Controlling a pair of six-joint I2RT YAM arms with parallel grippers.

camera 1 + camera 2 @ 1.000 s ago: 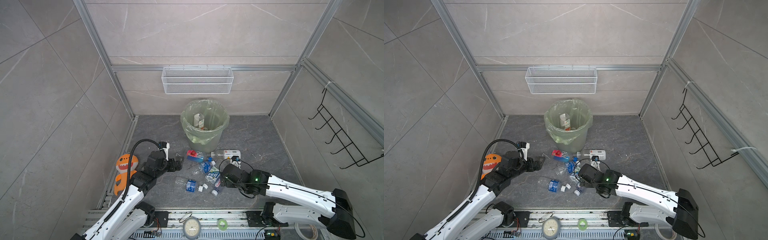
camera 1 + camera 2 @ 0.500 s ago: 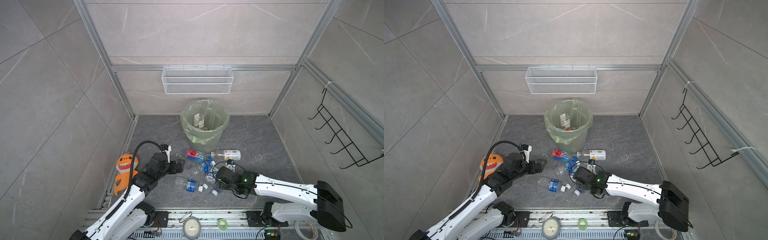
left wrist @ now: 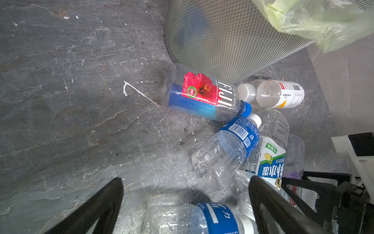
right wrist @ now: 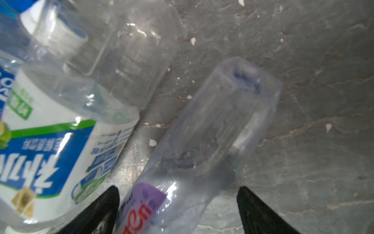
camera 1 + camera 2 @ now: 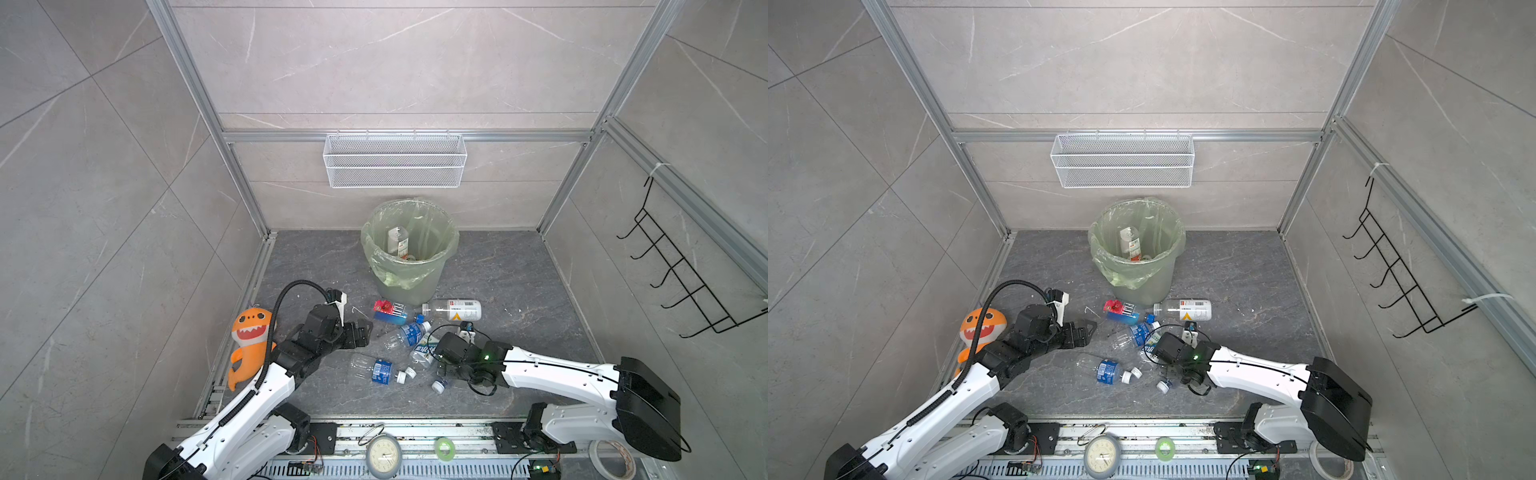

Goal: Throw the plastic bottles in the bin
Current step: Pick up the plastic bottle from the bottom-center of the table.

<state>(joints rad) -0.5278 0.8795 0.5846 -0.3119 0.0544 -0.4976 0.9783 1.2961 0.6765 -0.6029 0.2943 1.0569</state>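
Observation:
Several plastic bottles lie on the dark floor in front of the bin (image 5: 415,286): a red-flower one (image 5: 390,311), a white-label one (image 5: 453,309), blue-label ones (image 5: 405,334) (image 5: 376,370) and a green-and-blue one (image 5: 424,353). Another bottle (image 5: 397,241) stands inside the bin. My left gripper (image 3: 186,194) is open, low over a blue-label bottle (image 3: 194,218). My right gripper (image 4: 178,210) is open with a clear purple-label bottle (image 4: 212,131) lying between its fingers; one finger (image 4: 257,208) is apart from it. In both top views the right wrist (image 5: 457,351) hides those jaws.
An orange plush shark (image 5: 251,336) lies by the left wall. A white wire basket (image 5: 395,160) hangs on the back wall and a black hook rack (image 5: 681,270) on the right wall. A clock (image 5: 382,455) and tape rolls (image 5: 444,449) sit on the front rail.
My right arm has reached down into the bottle pile, bringing its jaws round the purple-label bottle. The left arm has barely moved.

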